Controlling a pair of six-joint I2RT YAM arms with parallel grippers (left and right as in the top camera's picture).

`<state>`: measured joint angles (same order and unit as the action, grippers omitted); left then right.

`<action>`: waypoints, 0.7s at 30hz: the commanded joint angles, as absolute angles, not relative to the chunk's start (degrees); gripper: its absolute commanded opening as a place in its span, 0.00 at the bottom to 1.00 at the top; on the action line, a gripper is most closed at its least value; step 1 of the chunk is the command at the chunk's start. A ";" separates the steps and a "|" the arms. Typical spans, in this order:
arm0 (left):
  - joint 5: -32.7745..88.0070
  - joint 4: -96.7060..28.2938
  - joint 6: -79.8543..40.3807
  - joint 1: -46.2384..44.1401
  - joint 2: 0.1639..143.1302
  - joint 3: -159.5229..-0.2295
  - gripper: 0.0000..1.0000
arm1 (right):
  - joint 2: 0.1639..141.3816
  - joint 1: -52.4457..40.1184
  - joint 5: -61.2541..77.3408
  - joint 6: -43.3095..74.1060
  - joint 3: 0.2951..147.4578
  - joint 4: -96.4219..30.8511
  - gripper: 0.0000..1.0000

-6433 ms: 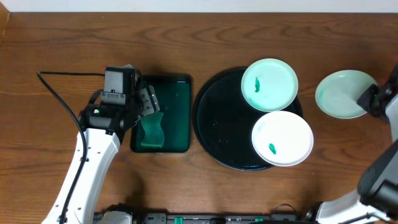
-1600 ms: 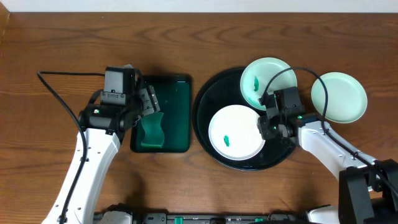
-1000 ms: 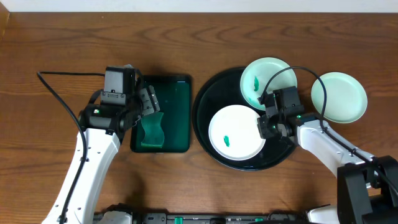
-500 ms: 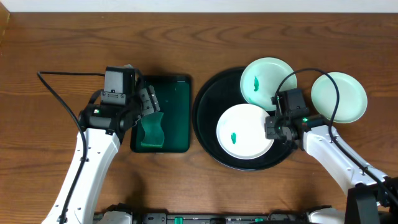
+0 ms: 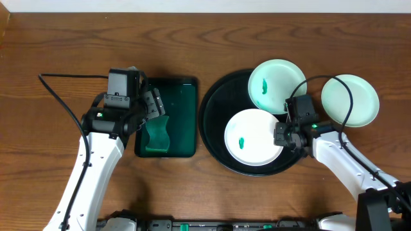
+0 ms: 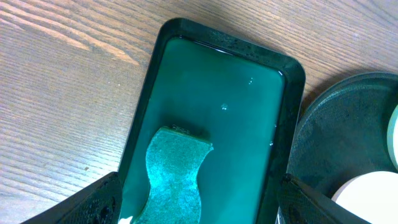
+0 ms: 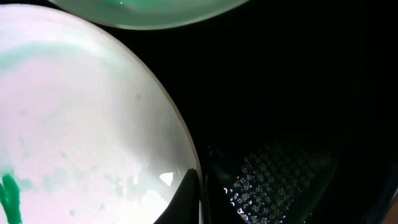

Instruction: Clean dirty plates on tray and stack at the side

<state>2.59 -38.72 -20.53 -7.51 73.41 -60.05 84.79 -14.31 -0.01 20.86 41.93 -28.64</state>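
The black round tray (image 5: 215,122) holds two plates. The front plate (image 5: 253,136), white with a small green smear, has its right rim pinched between the fingers of my right gripper (image 5: 280,136), which is shut on it. The right wrist view shows that rim (image 7: 81,124) between the gripper's (image 7: 200,199) dark fingertips. The back plate (image 5: 277,86) carries green smears and overlaps the tray's far rim. A third plate (image 5: 350,101) lies on the table right of the tray. My left gripper (image 6: 199,205) hangs open over a green sponge (image 6: 174,174).
The sponge (image 5: 156,136) lies in a dark green rectangular tray (image 5: 183,90) of liquid, left of the black tray. A black cable (image 5: 58,96) runs across the table at the far left. The right arm's cable arcs over the gap between the back plate and the third plate.
Over the last second the right gripper has slid the front plate a little to the right on the tray. The left arm has not moved.
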 commanded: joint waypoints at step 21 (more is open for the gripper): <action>1.87 -38.74 -19.94 -7.29 73.41 -61.30 0.80 | 85.54 -13.91 0.05 22.20 39.31 -22.09 0.28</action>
